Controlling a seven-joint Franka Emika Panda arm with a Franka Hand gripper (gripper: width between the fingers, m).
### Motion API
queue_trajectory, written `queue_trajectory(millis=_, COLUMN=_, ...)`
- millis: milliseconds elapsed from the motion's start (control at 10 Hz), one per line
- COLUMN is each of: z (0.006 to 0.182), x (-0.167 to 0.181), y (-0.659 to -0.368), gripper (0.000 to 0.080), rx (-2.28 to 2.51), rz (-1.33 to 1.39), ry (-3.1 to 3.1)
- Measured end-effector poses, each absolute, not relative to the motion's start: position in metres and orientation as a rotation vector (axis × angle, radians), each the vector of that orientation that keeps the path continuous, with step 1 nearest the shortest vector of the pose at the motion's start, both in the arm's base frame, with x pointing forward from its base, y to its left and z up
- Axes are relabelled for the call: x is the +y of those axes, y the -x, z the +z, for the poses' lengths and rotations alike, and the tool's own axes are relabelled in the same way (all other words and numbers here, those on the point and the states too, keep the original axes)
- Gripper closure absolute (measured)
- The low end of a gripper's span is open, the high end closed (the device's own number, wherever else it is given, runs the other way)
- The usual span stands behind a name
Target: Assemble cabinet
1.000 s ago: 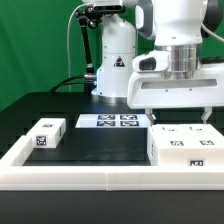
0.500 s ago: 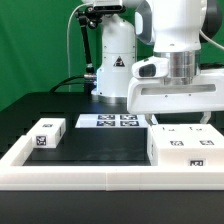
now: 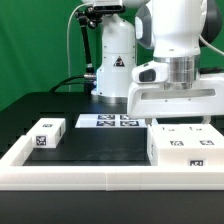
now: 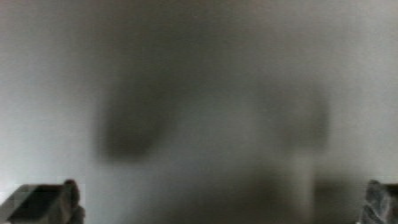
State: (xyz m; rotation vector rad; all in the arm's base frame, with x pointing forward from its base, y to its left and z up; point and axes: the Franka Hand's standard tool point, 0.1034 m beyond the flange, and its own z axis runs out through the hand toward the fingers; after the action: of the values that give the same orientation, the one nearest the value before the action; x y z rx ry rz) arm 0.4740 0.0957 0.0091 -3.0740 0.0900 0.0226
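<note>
wide-open, empty jaws sit low behind the cabinet [image 3: 183,146] by the worktop's [image 3: 100,142] edge; an off-centre approach could shove it askew.

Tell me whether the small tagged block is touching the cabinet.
No: the small block sits on the exterior view's left, with bare black tabletop between it and the cabinet.

1. We find the cabinet [image 3: 182,146] on the table [image 3: 100,148], at the exterior view's right.
2. A small block [image 3: 47,133] sits at the left, well apart.
3. The marker board [image 3: 110,121] lies behind, between them.
4. The gripper's fingers are low behind the cabinet.
</note>
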Motion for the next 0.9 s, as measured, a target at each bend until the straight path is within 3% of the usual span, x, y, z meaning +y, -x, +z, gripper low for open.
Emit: queue_trajectory(millis=900, z=0.0073, x=0.0906, y=-0.4798, gripper=0.0003, rx=0.099, rz=-0.004, ry=3.079)
